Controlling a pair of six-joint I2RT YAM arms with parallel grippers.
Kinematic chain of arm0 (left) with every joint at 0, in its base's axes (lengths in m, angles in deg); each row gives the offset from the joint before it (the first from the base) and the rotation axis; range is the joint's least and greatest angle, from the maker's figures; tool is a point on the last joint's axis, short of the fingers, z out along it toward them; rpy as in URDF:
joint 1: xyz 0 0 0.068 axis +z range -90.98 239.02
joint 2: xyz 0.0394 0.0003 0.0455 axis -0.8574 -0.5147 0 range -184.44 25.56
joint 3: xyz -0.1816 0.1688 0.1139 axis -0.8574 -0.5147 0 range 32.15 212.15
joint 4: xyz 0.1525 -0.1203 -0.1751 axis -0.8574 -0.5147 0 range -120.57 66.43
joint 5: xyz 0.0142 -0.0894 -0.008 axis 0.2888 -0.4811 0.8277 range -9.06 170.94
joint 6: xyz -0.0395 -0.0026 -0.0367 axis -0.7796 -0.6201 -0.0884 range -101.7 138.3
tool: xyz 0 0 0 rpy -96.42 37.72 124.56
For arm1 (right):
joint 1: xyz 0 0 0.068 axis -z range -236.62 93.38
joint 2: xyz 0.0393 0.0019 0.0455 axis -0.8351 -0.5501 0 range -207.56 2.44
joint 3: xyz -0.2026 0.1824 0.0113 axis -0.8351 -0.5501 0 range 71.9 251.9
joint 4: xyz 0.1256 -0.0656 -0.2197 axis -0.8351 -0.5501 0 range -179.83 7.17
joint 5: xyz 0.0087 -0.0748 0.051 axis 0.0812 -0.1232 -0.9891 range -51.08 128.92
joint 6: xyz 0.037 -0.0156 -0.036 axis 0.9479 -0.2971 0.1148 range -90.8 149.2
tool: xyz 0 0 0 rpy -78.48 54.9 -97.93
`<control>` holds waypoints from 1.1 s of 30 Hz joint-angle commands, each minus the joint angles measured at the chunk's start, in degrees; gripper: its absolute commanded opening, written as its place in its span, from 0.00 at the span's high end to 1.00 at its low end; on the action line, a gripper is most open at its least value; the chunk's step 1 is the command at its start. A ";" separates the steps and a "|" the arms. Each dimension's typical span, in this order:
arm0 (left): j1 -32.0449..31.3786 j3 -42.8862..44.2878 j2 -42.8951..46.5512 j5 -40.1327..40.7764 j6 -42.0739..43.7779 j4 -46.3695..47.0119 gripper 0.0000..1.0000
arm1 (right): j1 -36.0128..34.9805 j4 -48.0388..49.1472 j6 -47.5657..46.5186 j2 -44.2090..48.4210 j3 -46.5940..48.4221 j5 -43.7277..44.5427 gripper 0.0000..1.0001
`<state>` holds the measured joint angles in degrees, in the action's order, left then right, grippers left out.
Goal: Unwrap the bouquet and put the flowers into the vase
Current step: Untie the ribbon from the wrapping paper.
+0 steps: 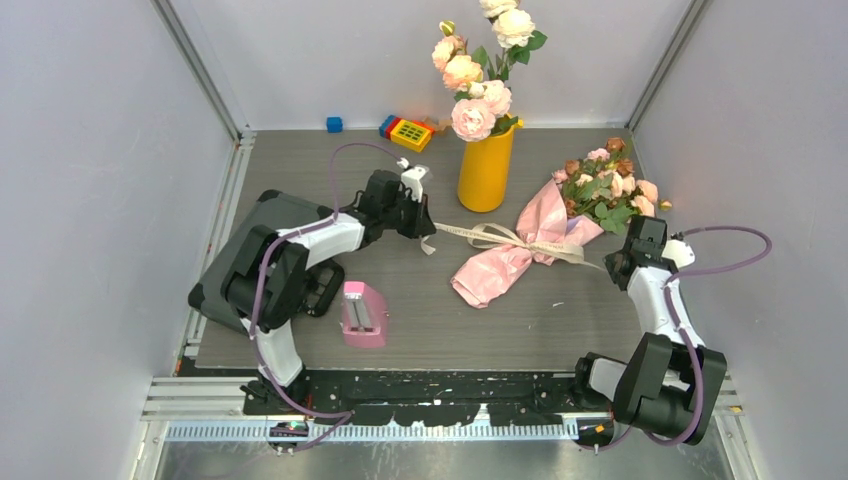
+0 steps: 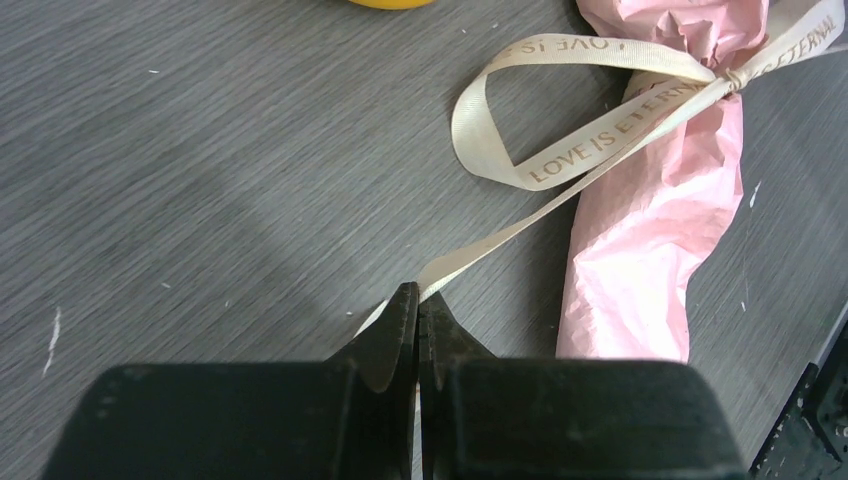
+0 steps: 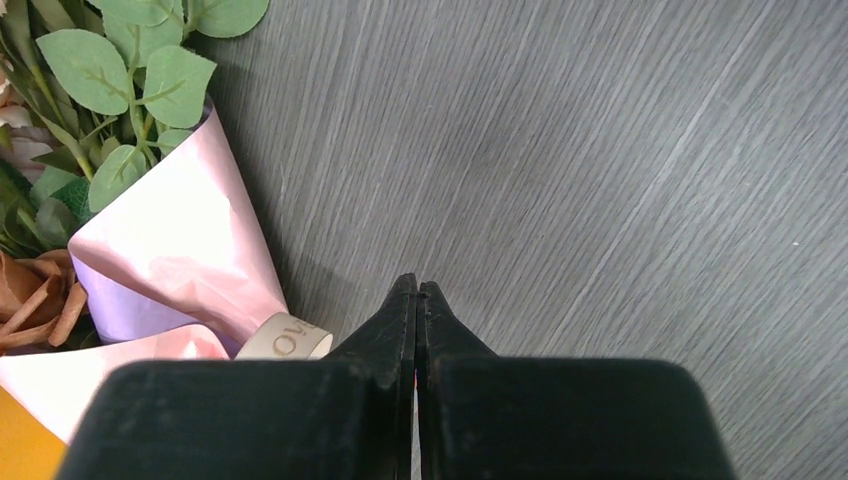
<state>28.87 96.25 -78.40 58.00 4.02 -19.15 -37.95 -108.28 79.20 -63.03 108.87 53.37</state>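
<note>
Both claws closed: my left claw pinches the ribbon tail, my right claw sits just beside the bouquet, which lies between them on the table

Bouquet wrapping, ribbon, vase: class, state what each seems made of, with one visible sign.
Wrapping: thin pink paper with a faint sheen; it holds sharp crinkles.
Ribbon: beige woven fabric, probably satin, with printed lettering; it loops softly.
Vase: smooth, plain yellow-orange; ceramic or plastic, the look leaves it open.
</note>
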 commanded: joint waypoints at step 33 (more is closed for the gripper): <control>10.07 -8.18 12.60 2.05 -6.99 2.98 1.00 | 12.62 -1.13 -5.35 2.51 1.16 -0.76 1.00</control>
<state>37.33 89.01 -68.92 58.96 -1.84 -18.19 -26.78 -109.90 75.33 -61.76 108.87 52.17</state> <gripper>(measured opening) 0.010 0.017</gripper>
